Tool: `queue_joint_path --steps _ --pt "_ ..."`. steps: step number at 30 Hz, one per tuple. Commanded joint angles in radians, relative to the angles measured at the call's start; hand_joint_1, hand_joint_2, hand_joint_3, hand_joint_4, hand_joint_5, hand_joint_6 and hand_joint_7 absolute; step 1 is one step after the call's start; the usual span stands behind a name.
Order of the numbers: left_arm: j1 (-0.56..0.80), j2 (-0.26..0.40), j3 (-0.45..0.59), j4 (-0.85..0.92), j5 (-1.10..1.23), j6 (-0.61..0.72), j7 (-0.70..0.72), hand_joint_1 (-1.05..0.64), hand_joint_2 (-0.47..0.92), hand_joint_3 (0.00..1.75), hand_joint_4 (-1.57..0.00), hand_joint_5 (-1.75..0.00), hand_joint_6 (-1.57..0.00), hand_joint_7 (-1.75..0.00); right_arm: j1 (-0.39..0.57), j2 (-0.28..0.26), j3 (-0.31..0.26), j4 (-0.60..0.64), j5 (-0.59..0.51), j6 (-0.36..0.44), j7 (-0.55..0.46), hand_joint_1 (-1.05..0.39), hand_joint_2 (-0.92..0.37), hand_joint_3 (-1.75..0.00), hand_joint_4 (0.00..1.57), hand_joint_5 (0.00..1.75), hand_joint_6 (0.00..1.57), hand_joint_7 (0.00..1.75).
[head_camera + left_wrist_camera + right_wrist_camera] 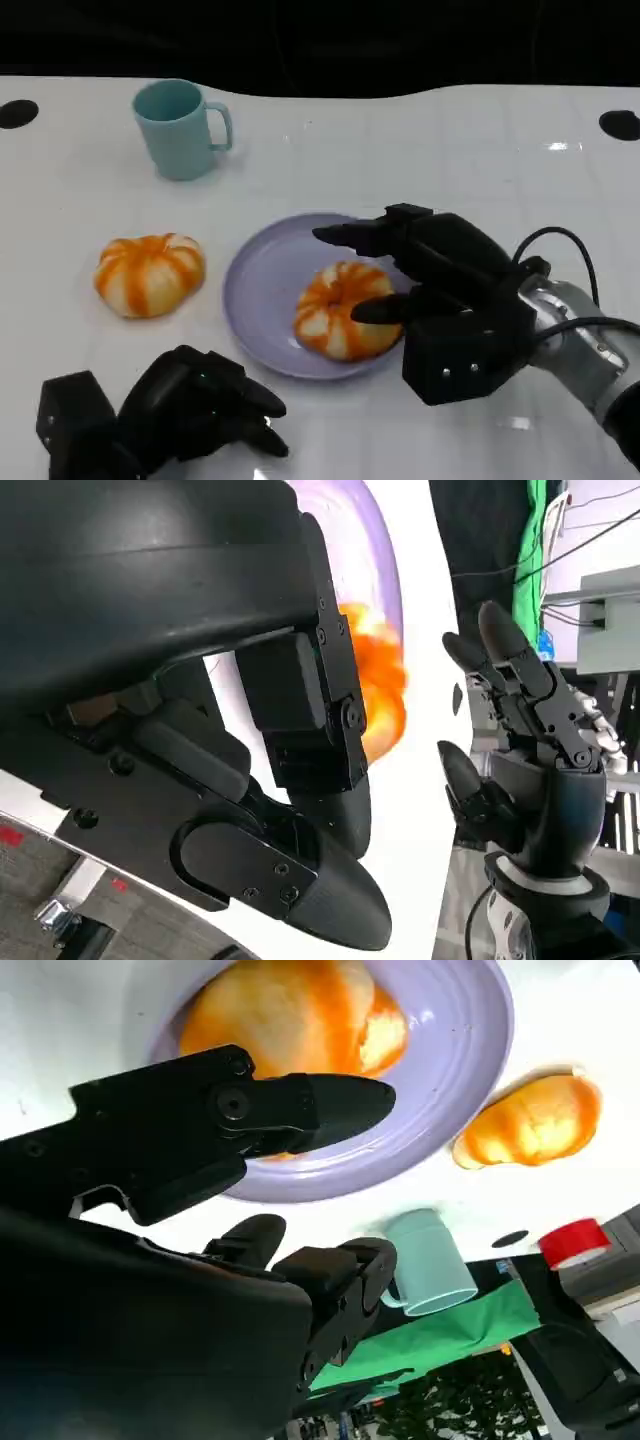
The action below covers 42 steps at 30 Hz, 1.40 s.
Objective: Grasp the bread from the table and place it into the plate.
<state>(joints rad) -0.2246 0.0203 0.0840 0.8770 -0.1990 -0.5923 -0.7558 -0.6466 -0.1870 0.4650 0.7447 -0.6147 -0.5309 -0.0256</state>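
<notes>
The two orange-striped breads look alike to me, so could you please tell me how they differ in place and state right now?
The bread on the plate lies inside the purple plate, while the bread on the table sits on the white table, left of the plate. The right hand has its fingers over the plated one; nothing touches the other. Both are round, with orange and pale stripes.

My right hand (440,300) is matte black: boxy palm block with small screws, tapered rounded fingers (345,236). Behind it I see a silver forearm (575,335) with a black cable looped over the wrist. My left hand (175,415) is likewise black, with a square block at its base. The left wrist view shows screw heads on its glossy black shell (150,570).
</notes>
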Motion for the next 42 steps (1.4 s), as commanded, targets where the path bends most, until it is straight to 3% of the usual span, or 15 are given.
queue_joint_path --steps 1,5,11,12,16,19,21,22,24,28,31,35,39,42 --pt "0.0 0.015 0.005 0.002 -0.007 -0.006 0.003 -1.05 0.82 0.0 -1.52 -0.25 -1.52 0.0 0.054 -0.046 -0.023 -0.085 0.027 0.009 0.036 -0.77 -0.92 -0.4 0.11 0.63 0.31 0.01" --pt "0.002 0.015 0.003 -0.003 -0.003 -0.01 0.01 -1.05 0.82 0.0 -1.53 -0.25 -1.52 0.0 0.117 -0.083 -0.042 -0.197 0.043 0.028 0.066 -0.76 -0.92 -0.4 0.07 0.68 0.3 0.01" --pt "0.001 0.015 0.004 -0.003 -0.005 -0.007 0.009 -1.05 0.83 0.0 -1.53 -0.26 -1.52 0.0 0.169 -0.1 -0.067 -0.27 0.065 0.038 0.087 -0.76 -0.92 -0.4 0.07 0.69 0.3 0.01" --pt "0.0 0.014 0.004 -0.002 -0.006 -0.005 0.008 -1.05 0.83 0.0 -1.53 -0.26 -1.52 0.0 0.192 -0.109 -0.08 -0.294 0.08 0.032 0.089 -0.69 -0.92 -0.31 0.19 0.75 0.4 0.06" --pt "0.001 0.011 0.003 -0.007 -0.006 0.005 0.012 -1.05 0.82 0.0 -1.53 -0.25 -1.53 -0.01 0.285 -0.122 -0.131 -0.383 0.158 0.02 0.103 -0.62 -0.92 -0.21 0.42 0.92 0.6 0.17" --pt "0.002 0.01 0.001 -0.01 0.0 0.0 0.018 -1.05 0.82 0.0 -1.53 -0.26 -1.53 -0.01 0.328 -0.12 -0.156 -0.423 0.198 0.016 0.115 -0.61 -0.92 -0.2 0.5 1.03 0.68 0.23" --pt "0.002 0.008 0.0 -0.01 -0.001 -0.004 0.017 -1.05 0.82 0.0 -1.53 -0.26 -1.53 -0.01 0.37 -0.118 -0.176 -0.465 0.25 0.026 0.139 -0.59 -0.92 -0.21 0.51 1.3 0.71 0.45" --pt "0.004 0.006 -0.001 -0.013 -0.001 0.0 0.018 -1.05 0.82 0.0 -1.53 -0.25 -1.53 -0.01 0.394 -0.116 -0.188 -0.491 0.284 0.036 0.156 -0.58 -0.92 -0.22 0.5 1.43 0.65 0.71" --pt "0.006 0.005 -0.003 -0.019 -0.001 0.005 0.021 -1.05 0.82 0.0 -1.53 -0.26 -1.53 -0.01 0.426 -0.112 -0.204 -0.527 0.335 0.048 0.186 -0.55 -0.92 -0.22 0.52 1.6 0.56 1.09" --pt "0.008 0.005 -0.005 -0.023 -0.001 0.008 0.023 -1.05 0.82 0.0 -1.54 -0.26 -1.53 -0.01 0.439 -0.107 -0.216 -0.55 0.35 0.061 0.209 -0.54 -0.92 -0.22 0.53 1.65 0.53 1.2" --pt "0.01 0.0 -0.008 -0.027 -0.003 0.002 0.022 -1.05 0.83 0.0 -1.53 -0.26 -1.53 -0.01 0.551 -0.106 -0.262 -0.639 0.526 0.132 0.293 -0.51 -0.92 -0.28 0.62 1.73 0.62 1.34" --pt "0.01 -0.002 -0.008 -0.031 -0.007 0.011 0.021 -1.05 0.83 0.01 -1.53 -0.26 -1.53 -0.01 0.617 -0.117 -0.292 -0.705 0.595 0.178 0.344 -0.5 -0.92 -0.31 0.64 1.75 0.63 1.4" --pt "0.007 -0.003 -0.008 -0.03 -0.005 0.012 0.024 -1.05 0.81 0.0 -1.54 -0.26 -1.54 -0.01 0.701 -0.125 -0.329 -0.763 0.663 0.206 0.39 -0.46 -0.92 -0.32 0.64 1.75 0.49 1.68" --pt "0.007 -0.001 -0.011 -0.03 0.005 0.005 0.033 -1.05 0.82 0.01 -1.54 -0.26 -1.54 -0.01 0.736 -0.111 -0.338 -0.772 0.669 0.198 0.396 -0.45 -0.92 -0.32 0.66 1.75 0.48 1.74"
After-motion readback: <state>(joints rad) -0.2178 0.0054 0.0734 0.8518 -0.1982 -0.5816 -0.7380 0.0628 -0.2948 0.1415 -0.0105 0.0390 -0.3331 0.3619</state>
